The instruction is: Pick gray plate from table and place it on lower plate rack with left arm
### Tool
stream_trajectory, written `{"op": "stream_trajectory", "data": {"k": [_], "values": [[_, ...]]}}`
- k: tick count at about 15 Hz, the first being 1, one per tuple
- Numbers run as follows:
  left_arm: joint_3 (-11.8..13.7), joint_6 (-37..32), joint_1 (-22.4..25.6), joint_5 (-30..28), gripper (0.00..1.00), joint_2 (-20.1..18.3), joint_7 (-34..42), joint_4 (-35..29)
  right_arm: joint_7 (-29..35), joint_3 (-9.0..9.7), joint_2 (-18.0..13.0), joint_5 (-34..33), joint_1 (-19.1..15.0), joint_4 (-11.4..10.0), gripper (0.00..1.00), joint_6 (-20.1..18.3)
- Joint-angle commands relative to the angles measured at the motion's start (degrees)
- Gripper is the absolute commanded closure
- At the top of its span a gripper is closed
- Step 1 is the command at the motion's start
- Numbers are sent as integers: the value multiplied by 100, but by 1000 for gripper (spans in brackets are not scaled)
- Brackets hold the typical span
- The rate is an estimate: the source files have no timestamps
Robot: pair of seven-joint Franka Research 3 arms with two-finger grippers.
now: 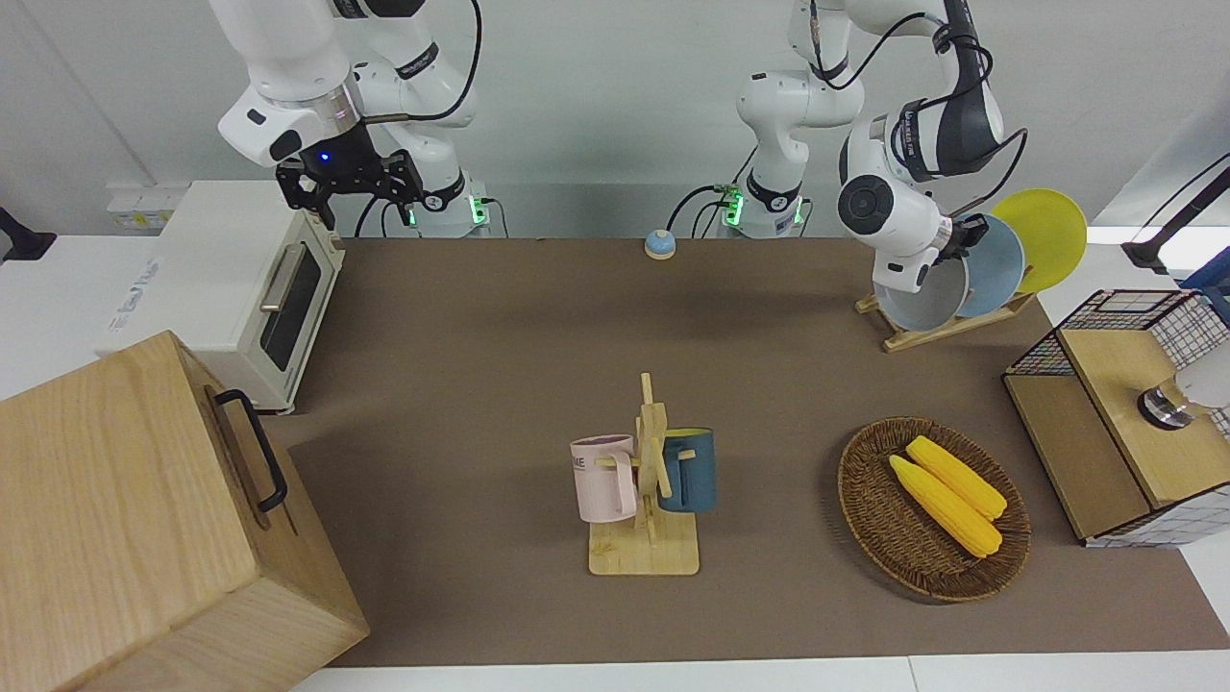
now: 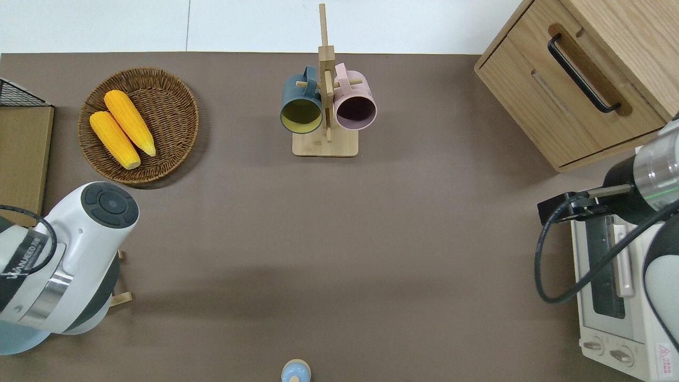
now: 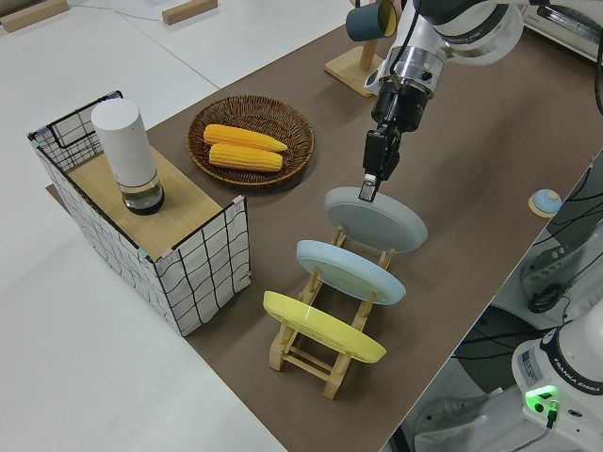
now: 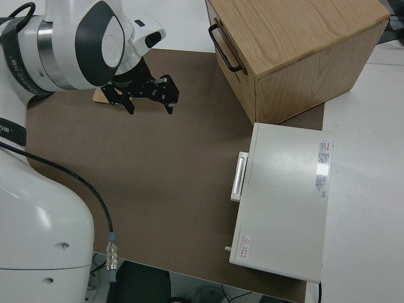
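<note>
Gray plate [image 3: 377, 218] upright in lower plate rack [image 3: 325, 353], left pincer [image 3: 371, 182] gripping rim.

Colours on the brown tabletop [image 1: 480, 317]

Pale gray plate [image 3: 377, 218], sky-blue plate [image 3: 350, 270] and yellow plate [image 3: 323, 327] in the light-wood rack [image 3: 316, 353]; yellow corn [image 1: 947, 492] in a dark woven basket [image 1: 870, 519]; pink mug [image 1: 605, 479], teal mug [image 1: 690, 469]; white oven [image 1: 231, 288].

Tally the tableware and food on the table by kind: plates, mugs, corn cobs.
Plates: 3, namely the gray plate, the sky-blue plate and the yellow plate, all standing in the lower plate rack
Mugs: 2, namely the pink mug and the dark teal mug
Corn cobs: 2
Total: 7
</note>
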Motion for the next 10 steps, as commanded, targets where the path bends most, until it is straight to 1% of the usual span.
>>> {"op": "stream_trajectory", "data": {"k": [1,3,4,5,9,10], "values": [[41,58,-101,141,1000,-34,-151,-117,68,124,-12,-37,-140,43,17,-75],[41,67,-101,115,972,53,-143,-109,68,115,-12,-37,-140,43,17,-66],[41,67,-101,89,949,62,-143,-109,68,115,-12,-37,-140,43,17,-66],[41,67,-101,62,905,71,-143,-109,68,123,-12,-37,-140,35,17,-66],[41,67,-101,53,833,80,-143,-109,68,124,-12,-37,-140,43,17,-75],[41,67,-101,53,773,80,-143,-100,68,124,-12,-37,-140,43,17,-66]]}}
